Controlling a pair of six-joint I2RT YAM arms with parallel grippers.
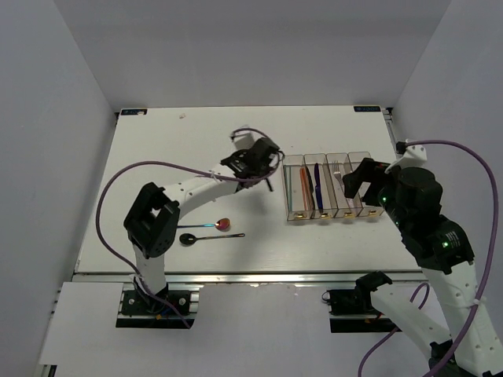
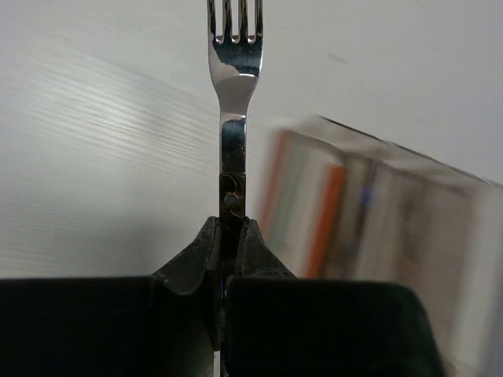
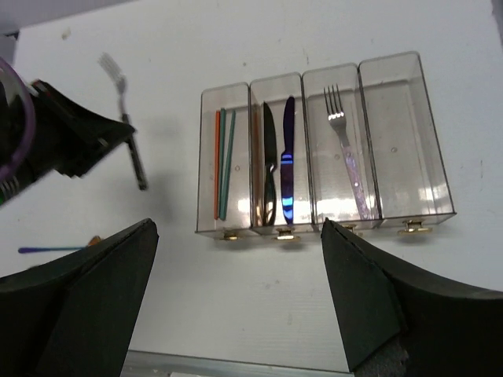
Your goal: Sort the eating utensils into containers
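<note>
We see a silver metal fork (image 2: 234, 94) pinched by its handle in the left claw (image 2: 229, 232); four joined clear plastic bins (image 3: 405, 133) sit centre-right.

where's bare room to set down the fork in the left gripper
Rightmost bin is bare; the next one holds a single fork with room beside it. The knives crowd their bin. The table is bare far-left, beyond the spoons.

We see our left arm (image 1: 189, 188) rising from its base, bent at the elbow and stretched forward and to the right. Its left gripper (image 2: 228, 224) is pinched tight on a fork (image 2: 233, 71) handle. Our right arm (image 1: 436, 236) angles inward, and the right gripper (image 3: 236, 306) points mostly sideways toward the bins, jaws spread wide and holding nothing.
</note>
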